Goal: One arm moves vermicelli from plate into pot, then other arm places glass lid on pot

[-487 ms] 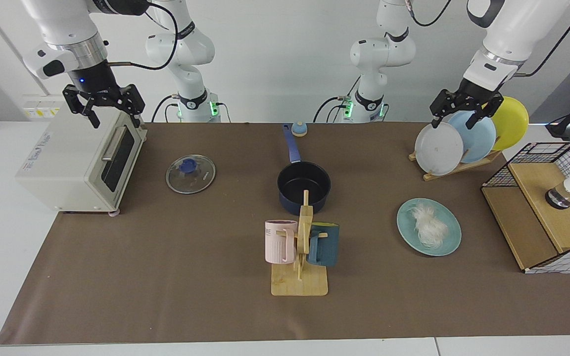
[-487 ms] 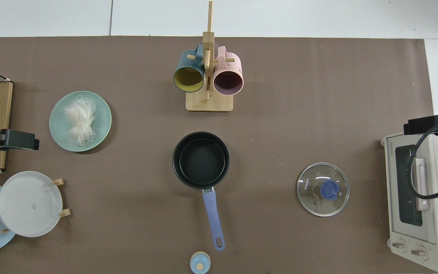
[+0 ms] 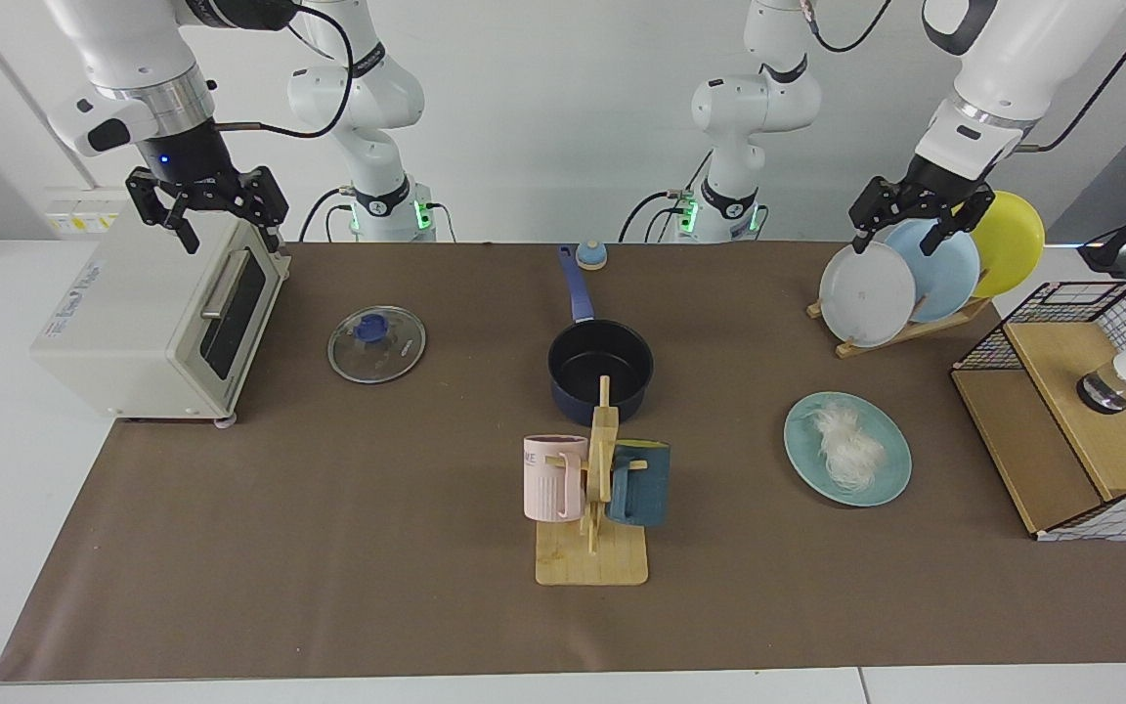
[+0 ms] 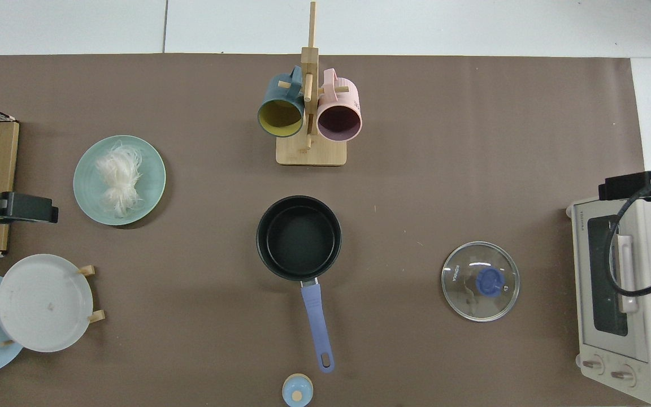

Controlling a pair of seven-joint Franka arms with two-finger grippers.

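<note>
Starting from nothing: the vermicelli lies on the plate near my worktop's end, pot empty mid-worktop, glass lid beside the toaster oven; my left gripper and right gripper hover open, empty

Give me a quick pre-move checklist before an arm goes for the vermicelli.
1. Vermicelli lies on the teal plate, nothing over it: ok.
2. Pot empty and uncovered, handle turned toward the arm bases: ok.
3. Glass lid flat on the mat, knob up, apart from the pot: ok.
4. Left gripper open, holding nothing, up over the plate rack behind the teal plate: ok.
5. Right gripper open, waiting above the toaster oven: ok.
6. Mug stand near the pot on the camera side; clearance for the carry: cannot tell.
</note>
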